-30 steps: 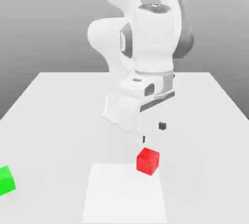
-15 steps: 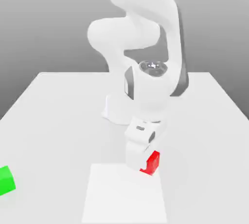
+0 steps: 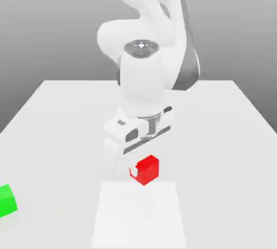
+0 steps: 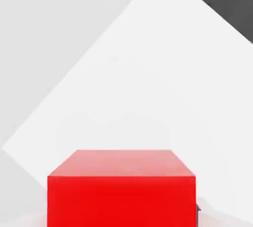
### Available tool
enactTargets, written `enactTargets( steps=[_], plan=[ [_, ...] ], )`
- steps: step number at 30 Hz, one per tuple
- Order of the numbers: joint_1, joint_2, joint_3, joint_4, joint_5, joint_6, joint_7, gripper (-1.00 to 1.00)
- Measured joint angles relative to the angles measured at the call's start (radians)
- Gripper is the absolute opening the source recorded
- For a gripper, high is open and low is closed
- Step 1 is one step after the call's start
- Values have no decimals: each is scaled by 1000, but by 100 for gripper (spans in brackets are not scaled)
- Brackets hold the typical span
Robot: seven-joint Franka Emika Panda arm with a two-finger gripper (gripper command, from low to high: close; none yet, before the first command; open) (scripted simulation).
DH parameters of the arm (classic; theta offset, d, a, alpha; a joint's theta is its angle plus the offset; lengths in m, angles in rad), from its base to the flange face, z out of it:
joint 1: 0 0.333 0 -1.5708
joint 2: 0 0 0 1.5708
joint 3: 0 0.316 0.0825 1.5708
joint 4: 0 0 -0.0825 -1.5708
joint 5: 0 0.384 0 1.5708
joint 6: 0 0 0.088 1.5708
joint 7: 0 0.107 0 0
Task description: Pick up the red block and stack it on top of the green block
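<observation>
Looking across the exterior view from its left edge, we first meet the green block, a small bright cube sitting on the pale grey table at the very left edge of the picture, partly cut off by the frame. It sits alone there, well apart from everything else. Moving toward the centre, we reach a lighter white rectangular patch marked on the table surface near the front edge. Just above the far end of that patch hangs the gripper of the white robot arm, which rises from its base at the back middle of the table and bends forward and down over the work area. The gripper's jaws are clenched on the red block, a small bright cube held between them with one corner turned toward us; we read the block as lifted clear of the surface. To the exterior view's right of the arm we see bare table and a plain grey backdrop. In the hand view, the red block sits close to the camera, with the white patch spread at an angle beneath it.
</observation>
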Motion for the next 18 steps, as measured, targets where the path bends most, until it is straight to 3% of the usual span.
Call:
enactTargets(
  steps=[10, 14, 15, 18],
  plan=[
    [-286, 205, -224, 338, 71, -151, 290, -100],
    [-348, 343, -184, 374, 180, -60, 239, -100],
    [-359, 365, -171, 377, 197, -42, 227, 100],
    [-359, 365, -171, 377, 197, -42, 227, 100]
  ],
)
